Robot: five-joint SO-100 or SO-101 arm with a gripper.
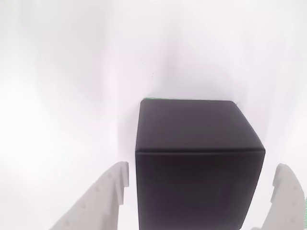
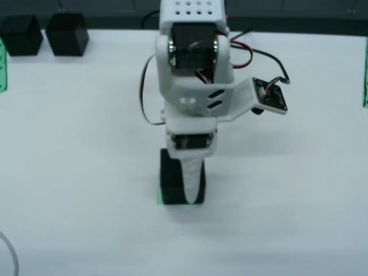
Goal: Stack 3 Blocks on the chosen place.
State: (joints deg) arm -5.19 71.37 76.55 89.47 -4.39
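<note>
The close view looks down between two white fingers (image 1: 108, 201) at a black block (image 1: 199, 163). The gripper (image 1: 199, 196) is wide, with a finger on each side of the block and a small gap at each, so it is not squeezing. A thin green line peeks out at the block's far edge.

The far view shows the lower part of the white arm (image 2: 195, 69) on a white table (image 2: 299, 190). The block sits on a green patch (image 2: 159, 198). Two more blocks (image 2: 45, 34) sit side by side at the table's far left edge. All are dull black cubes with soft edges.
</note>
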